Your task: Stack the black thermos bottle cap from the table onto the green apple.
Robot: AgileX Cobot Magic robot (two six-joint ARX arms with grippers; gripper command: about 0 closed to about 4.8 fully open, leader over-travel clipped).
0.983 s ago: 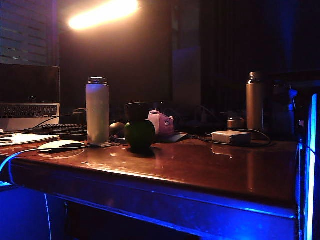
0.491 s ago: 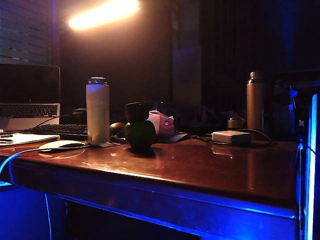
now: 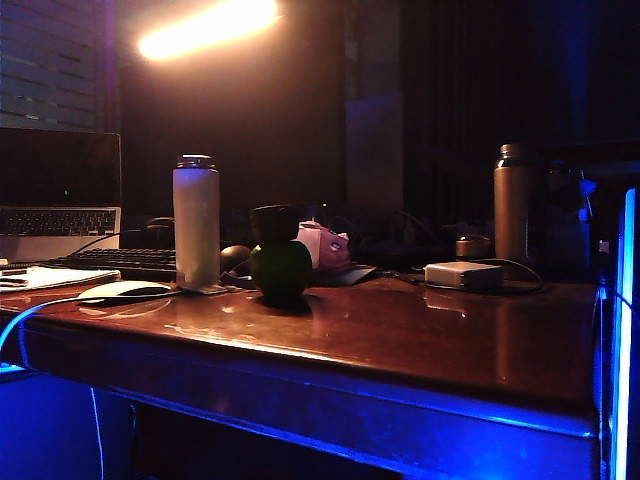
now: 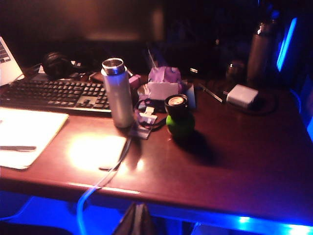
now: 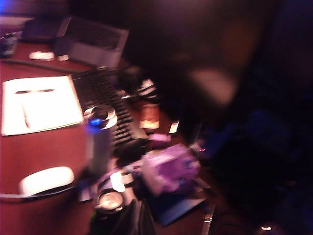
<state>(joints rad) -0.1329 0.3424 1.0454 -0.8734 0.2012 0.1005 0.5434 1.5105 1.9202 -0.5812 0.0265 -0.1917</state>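
short matte black thermos bottle cap (image 4: 176, 104) sits atop glossy round green apple (image 4: 180, 125), mid-table. left gripper (image 4: 137, 219) and right gripper (image 5: 138, 219) both closed, empty, clear of stack. stacking judged complete; next: retreat without knocking it.

The cap (image 3: 274, 223) sits on top of the apple (image 3: 280, 271), left of centre in the exterior view, on the table (image 3: 420, 345). Just left of the pair stands an open thermos bottle (image 3: 196, 222), with a mouse (image 3: 123, 290) before it toward the left edge. Behind these lie a keyboard (image 3: 118, 262) and, at far left, a laptop (image 3: 58, 195). A tissue pack (image 3: 323, 246) lies just behind and right of the apple. Right of centre rests a small box (image 3: 461, 274), with a second bottle (image 3: 510, 203) upright behind it. The left gripper (image 4: 135, 221) is at the bottom edge of its wrist view, off the table's near edge; the right gripper (image 5: 134, 219), jaws together, is at the bottom edge of its own, just beside the cap
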